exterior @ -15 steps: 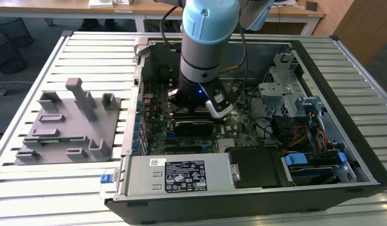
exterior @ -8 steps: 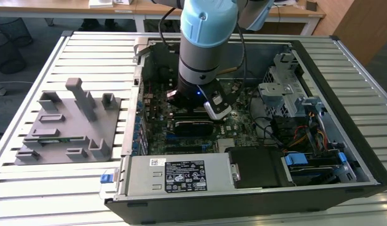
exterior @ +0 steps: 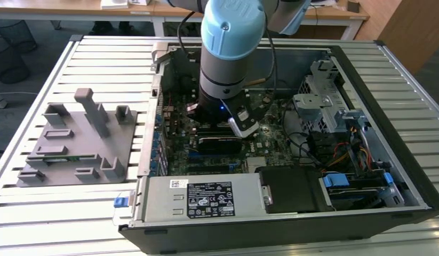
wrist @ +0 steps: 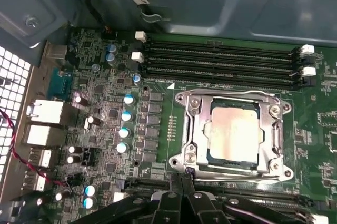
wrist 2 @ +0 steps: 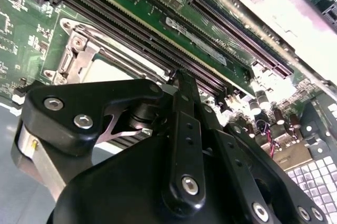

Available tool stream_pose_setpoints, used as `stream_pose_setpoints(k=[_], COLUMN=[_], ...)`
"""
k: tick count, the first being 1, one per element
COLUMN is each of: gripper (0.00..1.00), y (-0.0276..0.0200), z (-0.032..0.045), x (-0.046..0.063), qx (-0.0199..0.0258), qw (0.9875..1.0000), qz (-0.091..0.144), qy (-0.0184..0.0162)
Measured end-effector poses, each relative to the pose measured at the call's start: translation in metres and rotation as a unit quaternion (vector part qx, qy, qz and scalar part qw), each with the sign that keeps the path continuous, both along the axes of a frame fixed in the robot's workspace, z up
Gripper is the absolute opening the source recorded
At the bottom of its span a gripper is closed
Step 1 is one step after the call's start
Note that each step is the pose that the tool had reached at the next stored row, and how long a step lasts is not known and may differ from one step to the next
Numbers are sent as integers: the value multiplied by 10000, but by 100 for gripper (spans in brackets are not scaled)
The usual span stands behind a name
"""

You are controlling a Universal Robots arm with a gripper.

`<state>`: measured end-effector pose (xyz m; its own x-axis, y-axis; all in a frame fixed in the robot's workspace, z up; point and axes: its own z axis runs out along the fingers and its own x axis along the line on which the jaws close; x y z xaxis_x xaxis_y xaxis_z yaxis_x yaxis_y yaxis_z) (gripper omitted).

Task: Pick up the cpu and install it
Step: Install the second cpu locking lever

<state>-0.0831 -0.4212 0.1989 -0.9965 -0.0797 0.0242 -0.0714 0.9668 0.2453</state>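
The cpu [wrist: 234, 132], a small square chip with a silver-grey top, lies flat inside the metal socket frame [wrist: 191, 129] on the green motherboard. A pale part of the cpu [wrist 2: 105, 71] also shows in the second wrist view, behind the gripper's black links. My gripper [wrist: 184, 174] hangs just beside the socket frame's edge, off the chip, with its black fingers [wrist 2: 181, 84] drawn together and nothing between them. In the exterior view the arm [exterior: 230, 48] reaches straight down into the open computer case [exterior: 390, 160].
Long black memory slots [wrist: 221, 60] run along one side of the socket, and rows of capacitors [wrist: 125, 124] stand on another. The case holds a power supply [exterior: 198, 197] and a drive cage [exterior: 326, 106]. A grey parts fixture [exterior: 70, 144] stands on the slatted table at the exterior view's left.
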Motion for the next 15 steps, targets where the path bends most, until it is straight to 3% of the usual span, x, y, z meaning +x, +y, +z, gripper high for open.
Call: stream_pose_setpoints(k=[7, 12, 15], gripper=[11, 11, 11], y=[-1, 0, 0], z=[-59, -74, -85], x=[-31, -34, -40], qx=[98, 194, 220], qw=[10000, 9998, 9998], qz=[1, 0, 0], qy=[1, 0, 0])
